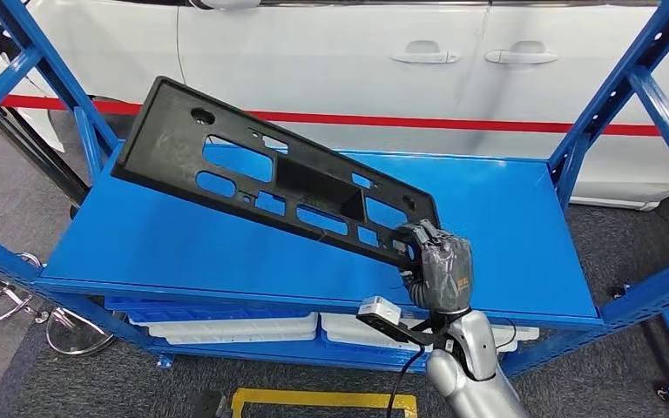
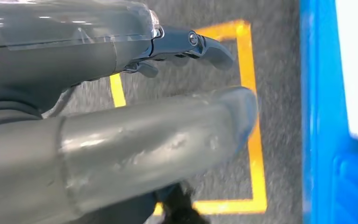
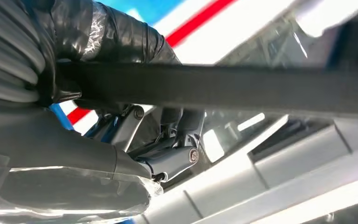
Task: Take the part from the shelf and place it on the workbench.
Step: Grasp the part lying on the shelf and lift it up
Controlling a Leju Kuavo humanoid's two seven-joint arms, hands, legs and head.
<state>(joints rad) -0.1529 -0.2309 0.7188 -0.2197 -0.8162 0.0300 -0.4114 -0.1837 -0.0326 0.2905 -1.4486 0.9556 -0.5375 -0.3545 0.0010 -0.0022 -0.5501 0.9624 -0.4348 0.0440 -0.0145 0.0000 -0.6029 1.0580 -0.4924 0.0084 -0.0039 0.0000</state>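
Note:
The part is a long black plastic panel (image 1: 270, 178) with several cut-outs, tilted up over the blue shelf (image 1: 183, 239), its far end raised at the left. My right hand (image 1: 435, 261) grips its near right end, fingers wrapped over the edge. In the right wrist view the panel's edge (image 3: 223, 88) runs across as a dark bar, clamped between the thumb and the fingers (image 3: 168, 158). My left hand (image 2: 135, 93) hangs over the floor, thumb and fingers apart, holding nothing.
Blue uprights (image 1: 662, 113) frame the shelf on both sides. White trays (image 1: 235, 329) lie on the lower level. A white car (image 1: 401, 61) with a red stripe stands behind the rack. Yellow floor tape (image 2: 256, 149) marks the grey carpet.

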